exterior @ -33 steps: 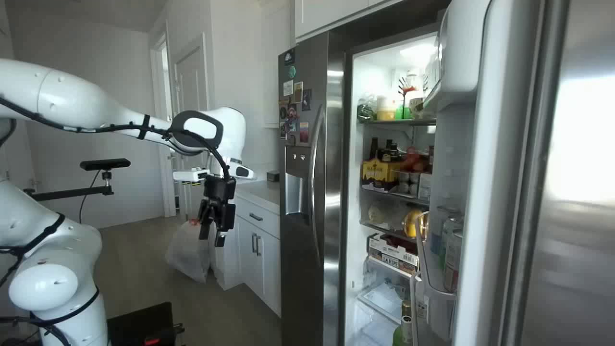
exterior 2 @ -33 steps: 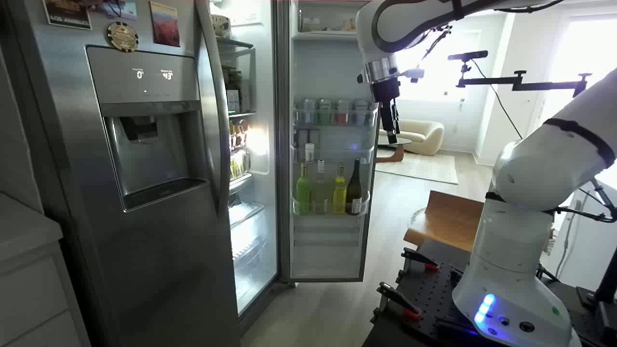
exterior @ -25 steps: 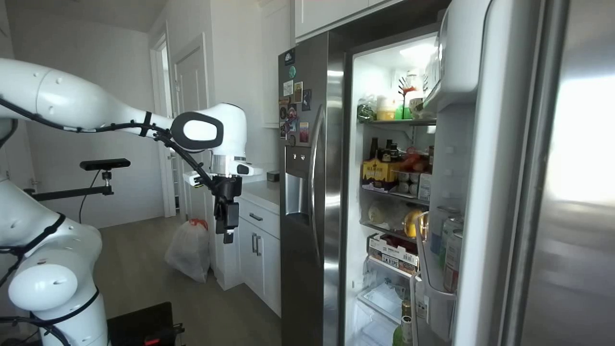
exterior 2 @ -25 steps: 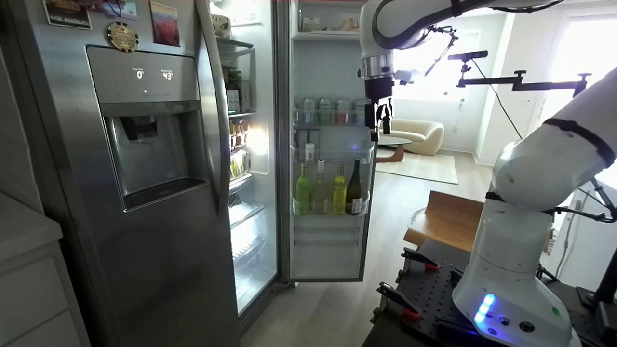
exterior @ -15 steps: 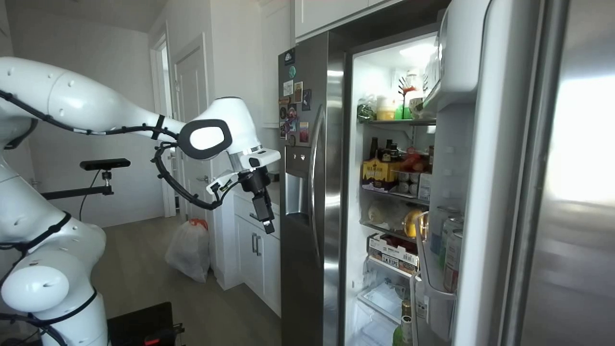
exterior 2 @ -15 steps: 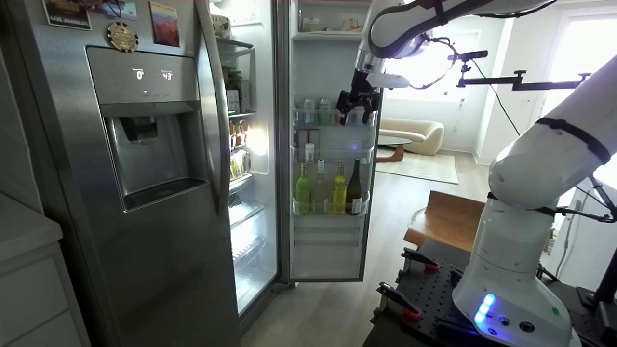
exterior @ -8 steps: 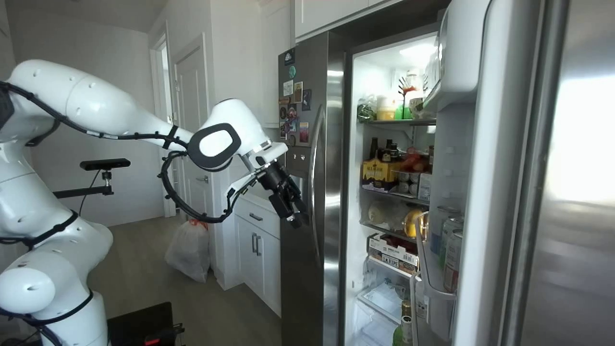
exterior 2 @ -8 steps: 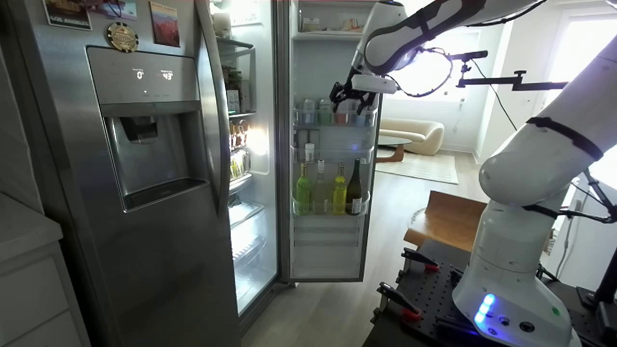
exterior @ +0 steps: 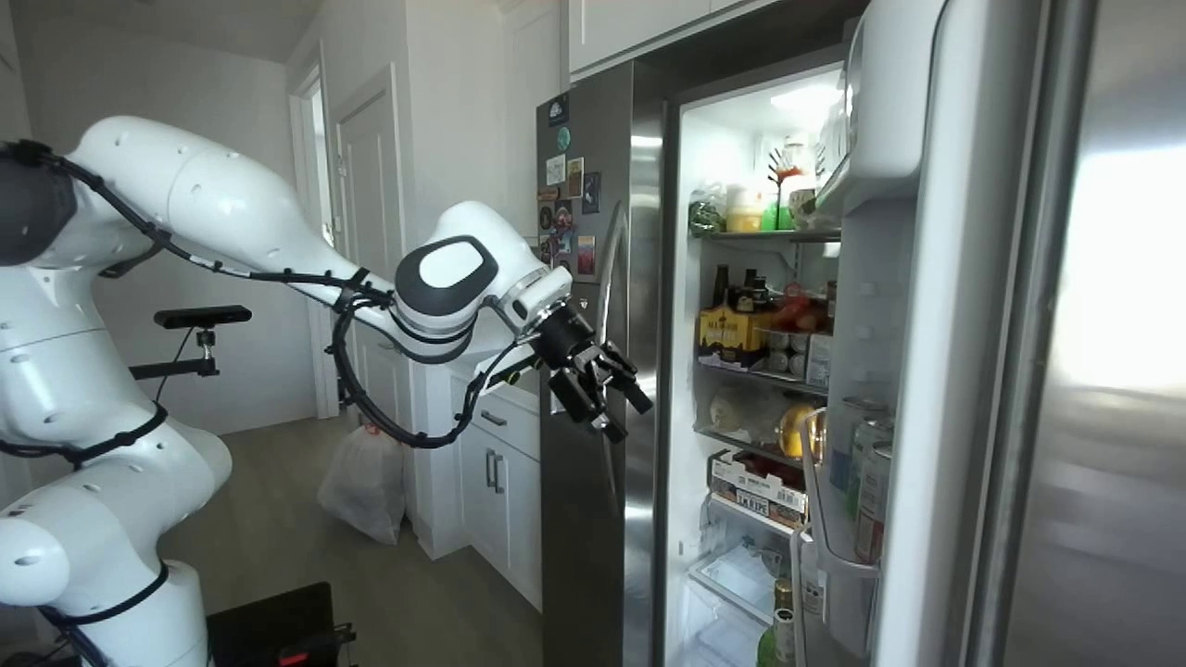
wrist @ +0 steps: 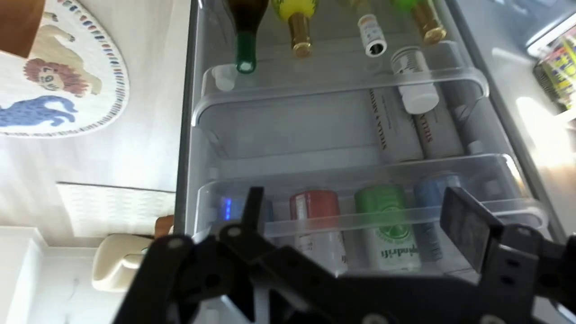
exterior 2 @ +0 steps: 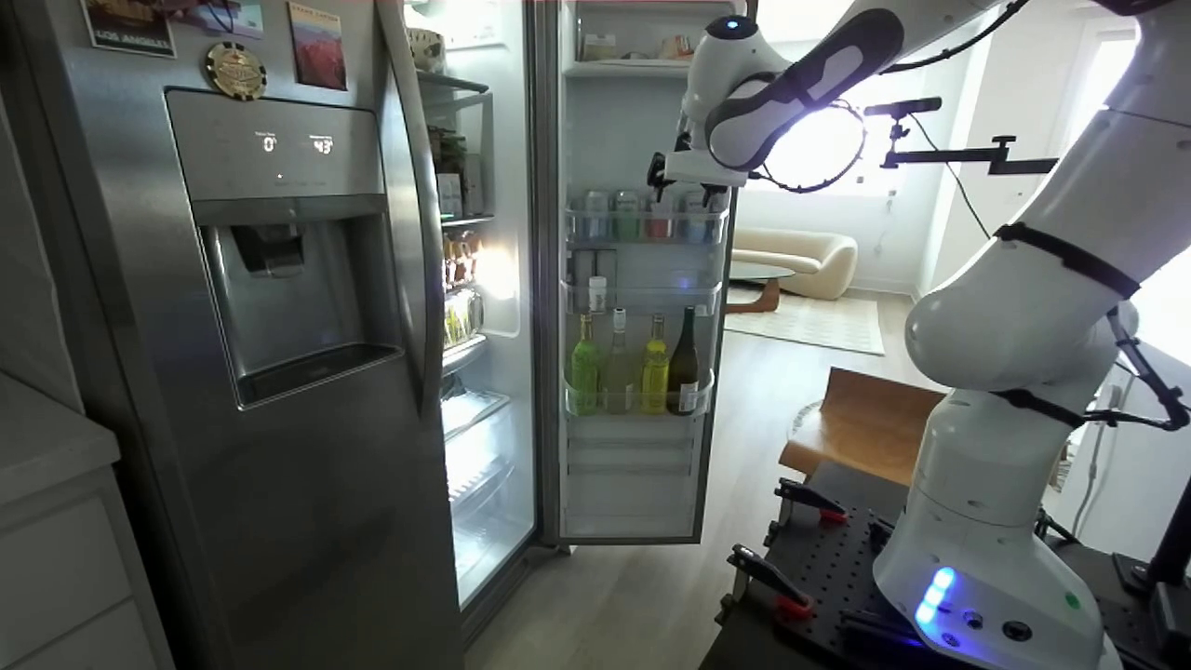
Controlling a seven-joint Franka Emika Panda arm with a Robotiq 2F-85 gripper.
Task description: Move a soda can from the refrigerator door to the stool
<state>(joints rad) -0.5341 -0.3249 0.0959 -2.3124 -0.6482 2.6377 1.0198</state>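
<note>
My gripper [exterior: 628, 415] is open and empty, tilted toward the open refrigerator door [exterior: 1093, 371]. In an exterior view the gripper [exterior 2: 686, 193] overlaps the door's can bin; the gap between them is unclear. In the wrist view the gripper [wrist: 355, 207] has its fingers wide apart, with a red-topped can [wrist: 317, 207] and a green-topped can [wrist: 382, 200] seen between them. A blue-topped soda can [wrist: 432, 193] shows near the right finger; another blue can is mostly behind the left finger. A brown seat [exterior 2: 870, 423], possibly the stool, stands beyond the robot's base.
Clear plastic bins on the door hold bottles [exterior 2: 655, 372] and a white-capped jar [exterior 2: 597, 294]. The can bin has a clear front rail [wrist: 324, 222]. The closed steel door with its handle [exterior 2: 419, 233] stands beside the opening. A black base table [exterior 2: 819, 558] carries the arm.
The arm has swung from pointing down to tilting forward, moving toward the refrigerator door and its cans. The wrist has turned. The cans and door have not moved.
</note>
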